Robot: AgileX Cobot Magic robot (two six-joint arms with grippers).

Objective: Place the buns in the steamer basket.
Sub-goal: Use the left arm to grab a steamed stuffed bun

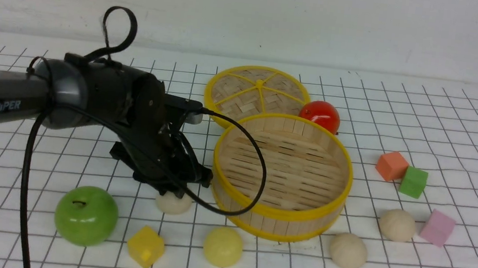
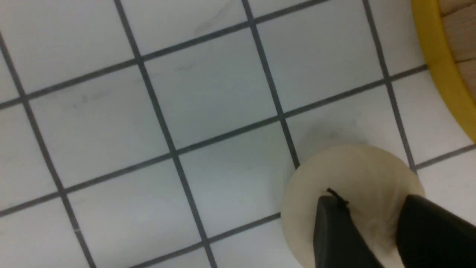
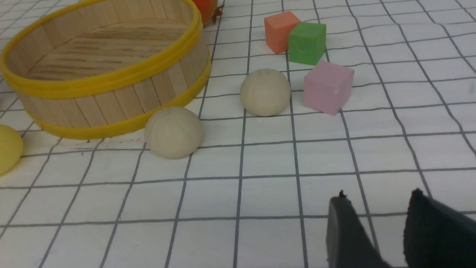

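White gridded sheet covers the bench [image 1: 444, 129], with a plain pale wall behind its far edge.

Left gripper [image 1: 172, 190]: jaws parted, nothing clamped between them. In the left wrist view the gripper [image 2: 368, 204] stands directly over a cream bun [image 2: 349, 175], with both fingertips [image 2: 334, 227] lying across its crown. Whether they touch it cannot be told. This bun [image 1: 173, 205] sits on the sheet toward the near edge, just beside the left wall of the steamer basket [image 1: 277, 212].

Right gripper [image 3: 379, 201]: jaws released, only bare sheet between them, low over the near right part of the bench.

Steamer basket: upright, mouth facing up, slatted floor exposed, near the bench centre. It is round and has no long axis.

Remaining buns, all outside the basket, dome up, flat side down, round in plan:
- pale yellow bun [image 1: 222, 247], near the basket's front wall on the near-edge side;
- second cream bun [image 1: 348, 250], just beside the basket's front right wall;
- third cream bun [image 1: 397, 224], further right, just beside a pink cube [image 1: 437, 227].

Other items: woven lid [image 1: 256, 93] behind the basket; red fruit [image 1: 320, 115] at the basket's far rim; orange cube [image 1: 391, 165] touching a green cube [image 1: 413, 182] to the right; green apple [image 1: 86, 215] and yellow cube [image 1: 146, 246] at near left.
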